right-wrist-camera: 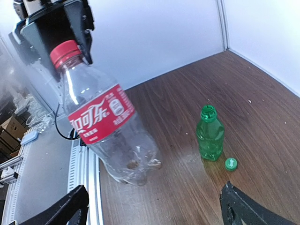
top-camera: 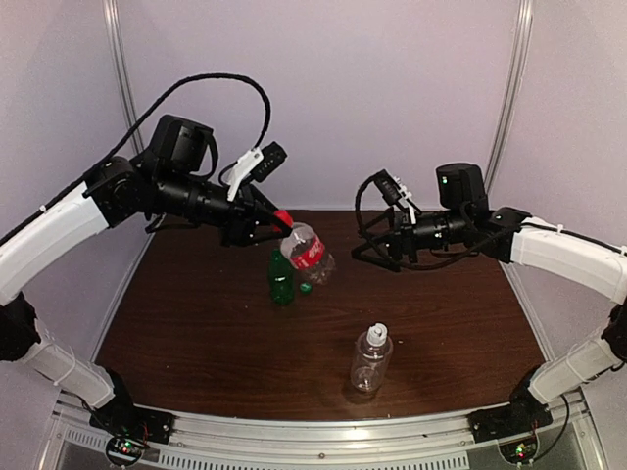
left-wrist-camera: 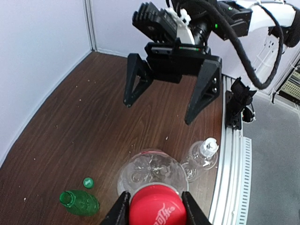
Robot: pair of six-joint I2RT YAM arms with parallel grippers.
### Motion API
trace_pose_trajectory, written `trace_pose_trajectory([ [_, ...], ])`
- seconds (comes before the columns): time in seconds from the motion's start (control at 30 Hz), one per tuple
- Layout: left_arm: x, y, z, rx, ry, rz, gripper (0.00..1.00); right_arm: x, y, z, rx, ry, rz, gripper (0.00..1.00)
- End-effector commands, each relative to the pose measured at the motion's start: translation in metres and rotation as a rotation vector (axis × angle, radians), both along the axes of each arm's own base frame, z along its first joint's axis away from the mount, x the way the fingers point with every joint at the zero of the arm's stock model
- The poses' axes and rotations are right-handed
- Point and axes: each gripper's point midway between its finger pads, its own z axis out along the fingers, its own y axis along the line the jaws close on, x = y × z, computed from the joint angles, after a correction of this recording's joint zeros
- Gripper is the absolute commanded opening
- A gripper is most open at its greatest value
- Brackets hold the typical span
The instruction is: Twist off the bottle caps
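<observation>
Although one cap of the three is off, the job looks about a third done, with two caps left to turn. At the left, the left gripper (left-wrist-camera: 157, 208) is clamped narrowly on the red cap (right-wrist-camera: 65, 52), one finger on each side, so this seems to be the cap in hand; it sits screwed on its neck and shows no gap that I can make out. Just below it, left of the middle of the table (top-camera: 196, 323), the green bottle (top-camera: 281, 279) stands upright with its mouth open, and it looks empty. The green cap (top-camera: 306, 288) lies flat on the wood just beside its right side, so that one is finished.

Next comes the red-label bottle (top-camera: 308, 255), tilted, its top toward the left arm and its base toward the table's middle. The base hangs above the wood. It looks drained, apart from perhaps a small brownish speck at the bottom.

Further right, close to the near edge, the ribbed bottle (top-camera: 371, 360) stands upright, clear and apparently empty, with the white-grey cap (top-camera: 377, 333) on, untouched. At the right, the right gripper (left-wrist-camera: 157, 112) hangs with jaws wide and holds nothing, facing the tilted bottle and apart from it.
</observation>
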Motion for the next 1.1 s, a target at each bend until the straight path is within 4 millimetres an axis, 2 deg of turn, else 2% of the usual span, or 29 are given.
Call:
trace_pose_trajectory([
  [0.0, 0.001, -0.012, 0.034, -0.111, 0.026, -0.082, 0.24, -0.024, 0.004, 0.053, 0.11, -0.095, 0.123, 1.0],
  [0.17, 0.002, -0.029, 0.052, -0.157, 0.034, -0.15, 0.24, -0.028, 0.008, 0.072, 0.121, -0.164, 0.147, 1.0],
  [0.3, 0.004, -0.04, 0.059, -0.18, 0.054, -0.182, 0.24, -0.032, 0.014, 0.076, 0.104, -0.169, 0.183, 1.0],
  [0.53, 0.007, -0.053, 0.067, -0.223, 0.082, -0.217, 0.24, -0.036, 0.026, 0.069, 0.077, -0.154, 0.227, 1.0],
  [0.73, 0.006, -0.057, 0.07, -0.241, 0.094, -0.238, 0.24, -0.034, 0.032, 0.055, 0.038, -0.135, 0.225, 0.99],
  [0.9, 0.007, -0.059, 0.07, -0.244, 0.093, -0.242, 0.24, -0.037, 0.037, 0.052, 0.033, -0.127, 0.247, 0.88],
  [1.07, 0.007, -0.06, 0.067, -0.243, 0.096, -0.244, 0.24, -0.037, 0.039, 0.05, 0.031, -0.122, 0.259, 0.72],
])
